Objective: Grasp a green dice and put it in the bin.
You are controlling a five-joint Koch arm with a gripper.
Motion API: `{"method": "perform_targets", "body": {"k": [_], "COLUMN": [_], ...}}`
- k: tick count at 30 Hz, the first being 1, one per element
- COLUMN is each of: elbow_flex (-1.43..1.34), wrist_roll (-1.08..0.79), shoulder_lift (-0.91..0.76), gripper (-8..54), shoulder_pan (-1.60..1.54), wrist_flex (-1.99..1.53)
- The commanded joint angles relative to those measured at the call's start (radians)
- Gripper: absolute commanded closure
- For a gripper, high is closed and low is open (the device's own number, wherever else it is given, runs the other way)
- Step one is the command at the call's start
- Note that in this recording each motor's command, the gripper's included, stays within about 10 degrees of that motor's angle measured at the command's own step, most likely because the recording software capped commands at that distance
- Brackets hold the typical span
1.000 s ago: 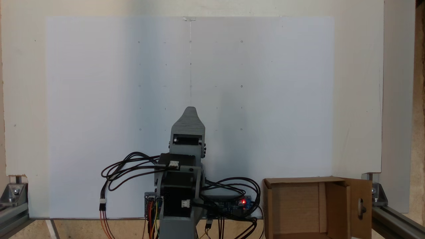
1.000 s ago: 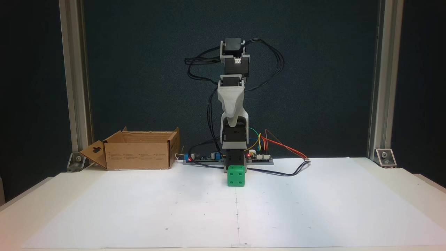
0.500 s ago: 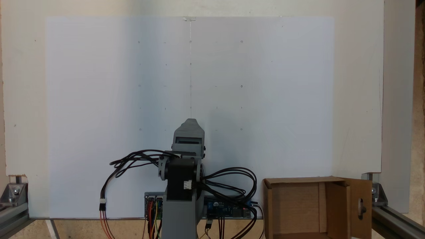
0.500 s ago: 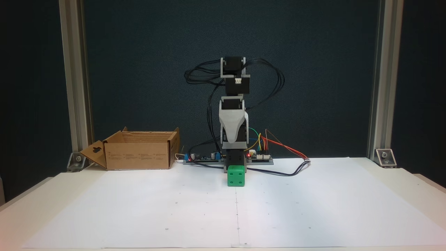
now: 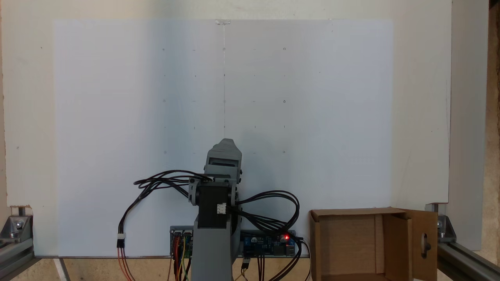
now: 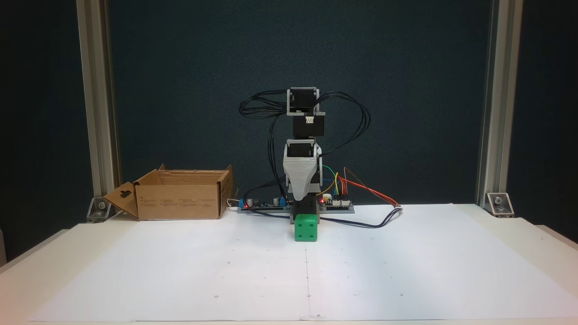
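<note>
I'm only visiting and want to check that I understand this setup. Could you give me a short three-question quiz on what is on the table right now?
1. True or false: in a fixed view, the small bright green dice lies inside the brown cardboard box.
2. In that same view, where is the box relative to the dice? A: to its left. B: to its right. C: on top of it.
3. Fill in: the grey plastic gripper hangs directly ___ the dice.

Key: 1 false, as the dice stands on the white paper sheet. 2 A. 3 above.
</note>
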State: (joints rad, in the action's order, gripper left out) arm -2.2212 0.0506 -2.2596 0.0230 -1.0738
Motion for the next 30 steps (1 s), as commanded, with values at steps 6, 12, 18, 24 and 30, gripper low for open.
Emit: {"method": "perform_targets", "body": {"k": [6,12,18,24,30], "elbow_flex": [-0.032,-0.046,-0.046,-0.046,-0.060], "wrist_roll": [0.041,0.048,0.077,0.092,0.092], "shoulder_lift": [-0.098,-0.094,-0.041,0.015,0.072], "gripper": [1.5,1.5,1.5,1.5,1.6], "shoulder_pan": [-0.011,-0.011,-0.012,-0.017,-0.020], "wrist_flex": [0.067,0.081,0.084,0.109,0.164]}}
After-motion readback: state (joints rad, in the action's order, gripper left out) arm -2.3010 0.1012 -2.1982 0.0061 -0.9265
